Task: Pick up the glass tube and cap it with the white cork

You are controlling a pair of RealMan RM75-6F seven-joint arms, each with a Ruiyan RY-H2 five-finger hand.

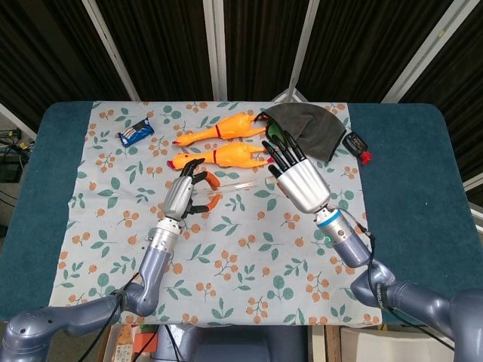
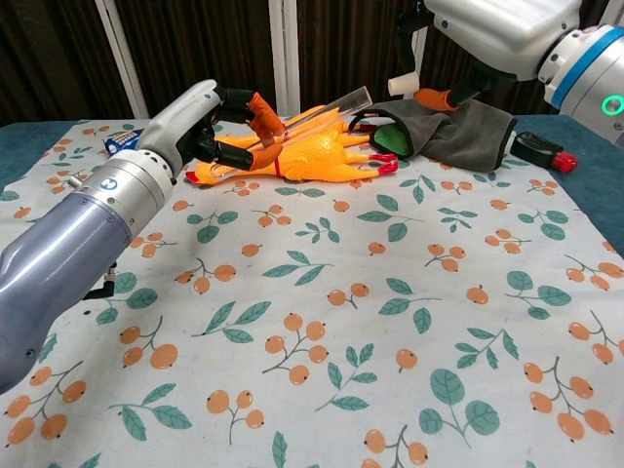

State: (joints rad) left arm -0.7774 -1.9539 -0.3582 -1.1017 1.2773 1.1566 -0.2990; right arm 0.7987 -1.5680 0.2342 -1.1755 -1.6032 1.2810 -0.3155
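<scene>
While the left hand grips the glass tube, only chest view shows the right hand pinching the white cork.

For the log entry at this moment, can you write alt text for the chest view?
The left hand holds a glass tube slanted above the floral tablecloth, while the right hand brings a white cork near its open end. Behind lie orange rubber chickens and a grey cloth.
</scene>
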